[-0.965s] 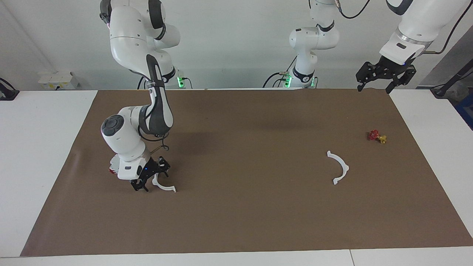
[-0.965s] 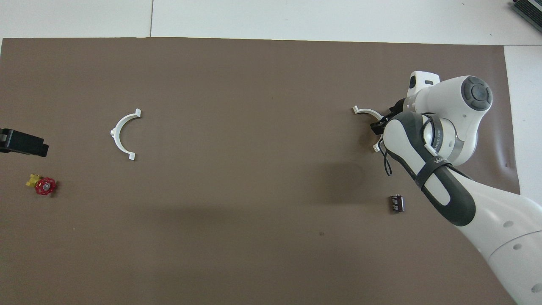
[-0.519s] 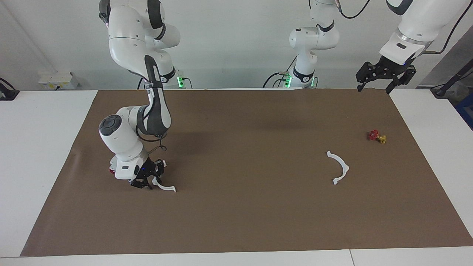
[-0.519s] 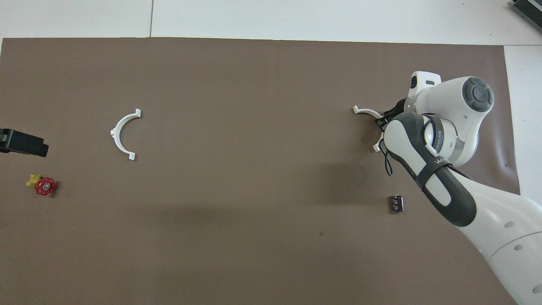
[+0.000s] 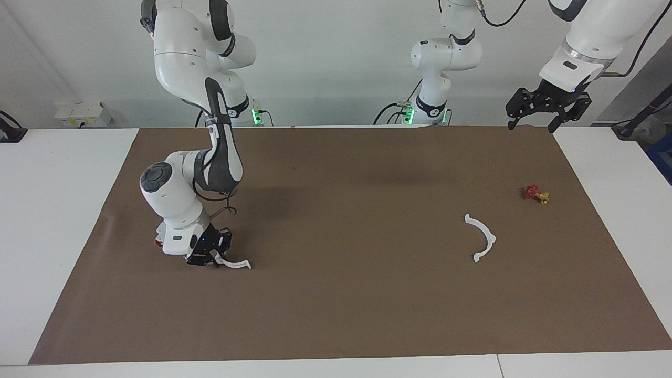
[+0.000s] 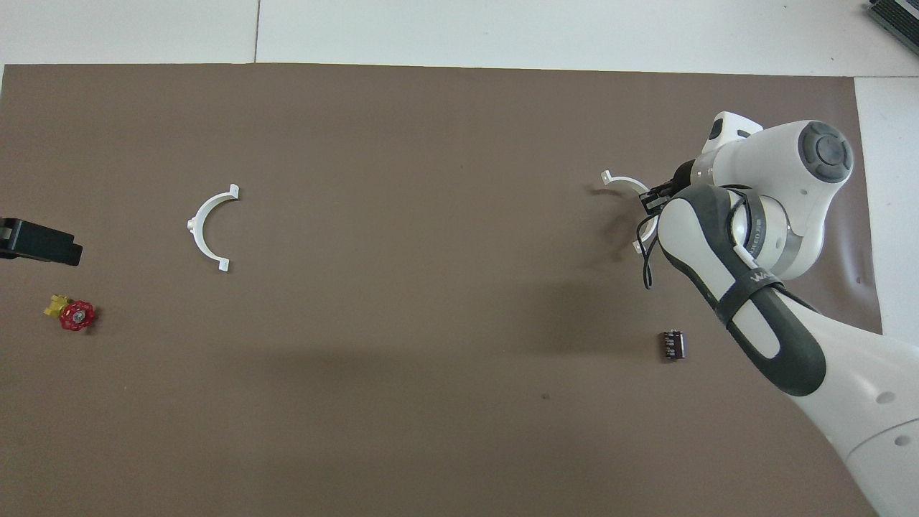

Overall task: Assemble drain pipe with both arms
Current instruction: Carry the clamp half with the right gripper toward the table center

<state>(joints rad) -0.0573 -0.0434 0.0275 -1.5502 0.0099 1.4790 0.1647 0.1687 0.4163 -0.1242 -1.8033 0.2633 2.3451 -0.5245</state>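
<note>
Right pincer [image 5: 212, 259] has been clenched on one white half-ring [image 5: 236, 264], now tipped up. Left pincer [image 5: 546, 111] waits released. Second half-ring [image 5: 482, 238] untouched; joining pending.

Both arms [image 5: 189, 63] are glossy white with rounded joints, dark grey bands and a grey round cap [image 5: 156, 177] at one joint. Black cables [image 5: 485, 16] trail along them, green lights [image 5: 255, 114] glow at the bases, and small lettering, perhaps a logo, marks the right arm's strap [image 6: 747, 271].
</note>
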